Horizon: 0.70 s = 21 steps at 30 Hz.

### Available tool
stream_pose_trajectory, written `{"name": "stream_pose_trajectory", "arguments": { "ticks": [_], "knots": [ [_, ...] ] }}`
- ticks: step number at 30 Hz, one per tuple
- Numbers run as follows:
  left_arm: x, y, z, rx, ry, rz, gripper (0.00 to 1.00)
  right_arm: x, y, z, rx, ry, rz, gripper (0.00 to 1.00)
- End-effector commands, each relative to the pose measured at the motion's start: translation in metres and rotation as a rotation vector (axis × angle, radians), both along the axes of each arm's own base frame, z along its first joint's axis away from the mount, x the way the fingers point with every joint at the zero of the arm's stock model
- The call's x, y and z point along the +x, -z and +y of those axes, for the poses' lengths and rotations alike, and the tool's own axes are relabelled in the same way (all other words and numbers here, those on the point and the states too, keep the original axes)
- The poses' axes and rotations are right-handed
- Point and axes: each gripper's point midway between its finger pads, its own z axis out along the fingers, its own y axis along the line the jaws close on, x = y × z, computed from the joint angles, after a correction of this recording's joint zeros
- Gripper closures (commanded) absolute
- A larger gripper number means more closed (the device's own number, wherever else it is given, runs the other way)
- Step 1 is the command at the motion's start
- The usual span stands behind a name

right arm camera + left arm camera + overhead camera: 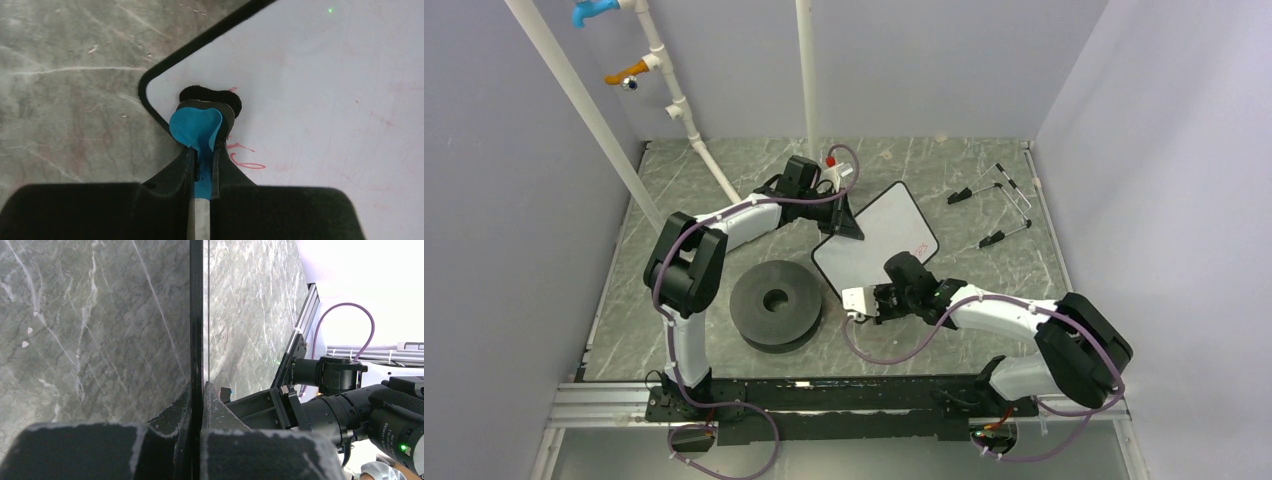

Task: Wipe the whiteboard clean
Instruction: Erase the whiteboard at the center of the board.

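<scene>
Just right of centre in the overhead view, my left pincer (852,230) is clenched on the whiteboard (879,240), biting its left edge. The board sits at an angle over the grey marble tabletop (984,290), one corner pointing to the top of the frame.

The left wrist view shows the same grip plainly. My left pincer (197,390) pinches the whiteboard (196,300), seen edge-on as a thin black line running up the middle of the frame, with a finger pressed to each face. (Whether the board lies flat or is lifted, I cannot tell.)

My right pincer (902,265) reaches in from the lower right of the overhead view and meets the board at its lower-right edge. In the right wrist view, my right pincer (202,162) is grasping the eraser (196,125), a blue block with a black felt face, low in the centre of the frame. The felt touches the whiteboard (325,90) just inside its rounded, black-rimmed corner.

Red marks (240,155) lie just beside the eraser, to its right, with fainter pink smears across the white surface beyond. A black disc (774,303) sits on the tabletop close beside the board's lowest corner, to its left.
</scene>
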Motion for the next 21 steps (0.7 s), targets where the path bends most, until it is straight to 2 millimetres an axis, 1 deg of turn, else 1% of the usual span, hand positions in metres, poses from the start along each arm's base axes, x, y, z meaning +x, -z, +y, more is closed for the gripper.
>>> {"name": "stream_pose_trajectory", "arguments": {
  "ticks": [1, 2, 3, 5, 7, 8, 10, 11, 12, 13, 17, 18, 19, 21],
  "knots": [
    [-0.001, -0.002, -0.009, -0.018, 0.061, -0.077, 1.00, 0.060, -0.039, 0.004, 0.141, 0.255, -0.151, 1.00],
    [-0.002, -0.002, -0.009, -0.019, 0.065, -0.076, 1.00, 0.069, -0.049, 0.002, 0.169, 0.292, -0.166, 1.00],
    [-0.002, -0.002, -0.010, -0.021, 0.069, -0.075, 1.00, 0.073, -0.053, 0.001, 0.183, 0.309, -0.180, 1.00],
    [-0.002, -0.002, -0.011, -0.021, 0.074, -0.075, 1.00, 0.071, -0.047, 0.001, 0.167, 0.300, -0.177, 1.00],
    [-0.002, -0.002, -0.011, -0.021, 0.074, -0.074, 1.00, 0.054, -0.032, 0.003, 0.114, 0.208, -0.153, 1.00],
    [-0.002, -0.002, -0.011, -0.022, 0.075, -0.073, 1.00, 0.039, -0.023, 0.005, 0.085, 0.131, -0.130, 1.00],
    [-0.001, -0.002, -0.011, -0.026, 0.075, -0.071, 1.00, 0.002, -0.004, 0.009, 0.026, -0.053, -0.069, 1.00],
    [-0.002, -0.004, -0.012, -0.030, 0.078, -0.071, 1.00, -0.012, 0.002, 0.009, 0.006, -0.124, -0.051, 1.00],
    [-0.001, -0.005, -0.012, -0.034, 0.079, -0.072, 1.00, -0.018, 0.007, 0.009, -0.015, -0.167, -0.058, 1.00],
    [-0.002, -0.005, -0.013, -0.036, 0.081, -0.072, 1.00, -0.019, 0.008, 0.009, -0.025, -0.173, -0.061, 1.00],
    [-0.004, -0.006, -0.013, -0.045, 0.091, -0.068, 1.00, -0.007, -0.001, 0.016, -0.005, -0.123, -0.086, 1.00],
    [-0.004, -0.007, -0.013, -0.047, 0.092, -0.067, 1.00, -0.001, -0.004, 0.017, 0.012, -0.081, -0.098, 1.00],
    [-0.004, -0.007, -0.013, -0.047, 0.094, -0.066, 1.00, 0.015, -0.014, 0.019, 0.052, 0.002, -0.130, 1.00],
    [-0.005, -0.006, -0.013, -0.049, 0.097, -0.066, 1.00, 0.052, -0.037, 0.013, 0.132, 0.189, -0.159, 1.00]
  ]
}}
